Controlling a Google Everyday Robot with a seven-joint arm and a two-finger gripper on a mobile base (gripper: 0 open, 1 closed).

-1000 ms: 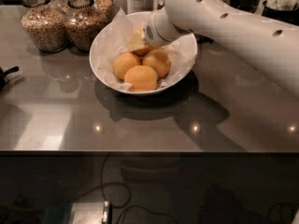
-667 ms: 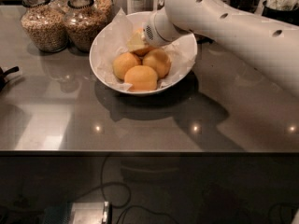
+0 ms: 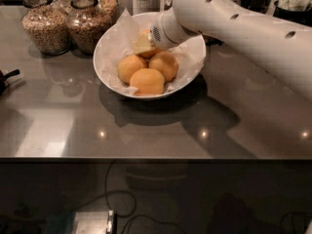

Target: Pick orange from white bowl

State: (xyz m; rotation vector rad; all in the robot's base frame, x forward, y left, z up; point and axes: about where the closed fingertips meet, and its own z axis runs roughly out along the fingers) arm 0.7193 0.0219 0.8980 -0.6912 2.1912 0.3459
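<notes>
The white bowl [image 3: 100, 75] stands at the back middle of the grey counter, lined with crinkled white paper [image 3: 116, 39]. Three oranges show plainly in it: one at the front [image 3: 147, 81], one on the left [image 3: 130, 67], one on the right [image 3: 165, 64]. Another orange [image 3: 148, 54] lies at the back, mostly hidden. My gripper [image 3: 143, 44] reaches in from the right on the white arm [image 3: 229, 23], down inside the bowl, right at that back orange.
Two glass grain jars [image 3: 46, 27] [image 3: 88, 24] stand just left of the bowl. A black object [image 3: 5, 79] pokes in at the left edge. Dark containers [image 3: 292, 4] stand at the back right. The counter's front edge [image 3: 156, 158] runs across the middle.
</notes>
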